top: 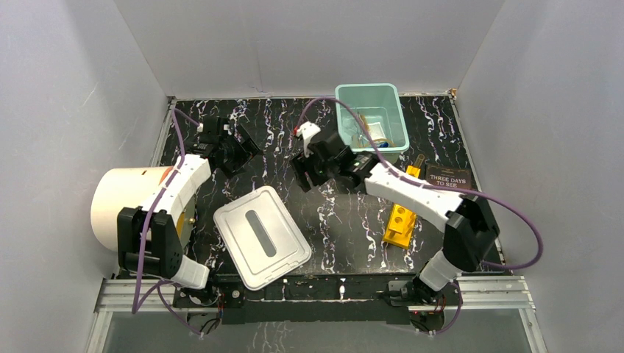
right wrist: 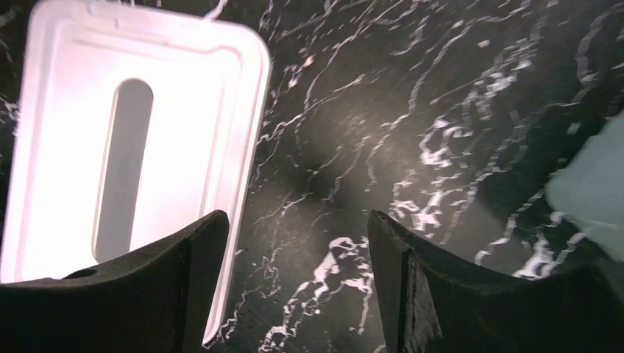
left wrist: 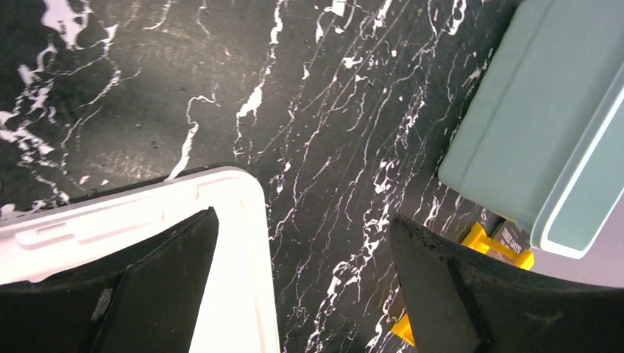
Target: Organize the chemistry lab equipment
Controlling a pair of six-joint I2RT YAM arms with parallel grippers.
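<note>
Right gripper (right wrist: 296,217) and left gripper (left wrist: 303,220): jaws wide, nothing held, above bare table (top: 346,235). Chemistry lab equipment (top: 371,132) in teal bin (top: 397,110) at far edge. White lid (top: 261,237) off, near front. Looks mostly done; lidding likely remains, perhaps yellow rack (top: 399,224) too.

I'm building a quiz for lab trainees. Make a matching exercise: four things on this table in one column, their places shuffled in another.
1 teal bin
2 white lid
3 yellow rack
4 dark book

A lying flat, near side, left of centre
B far side, right of centre
C by the right edge
D just left of the book, nearer

Pairs: 1-B, 2-A, 3-D, 4-C
</note>
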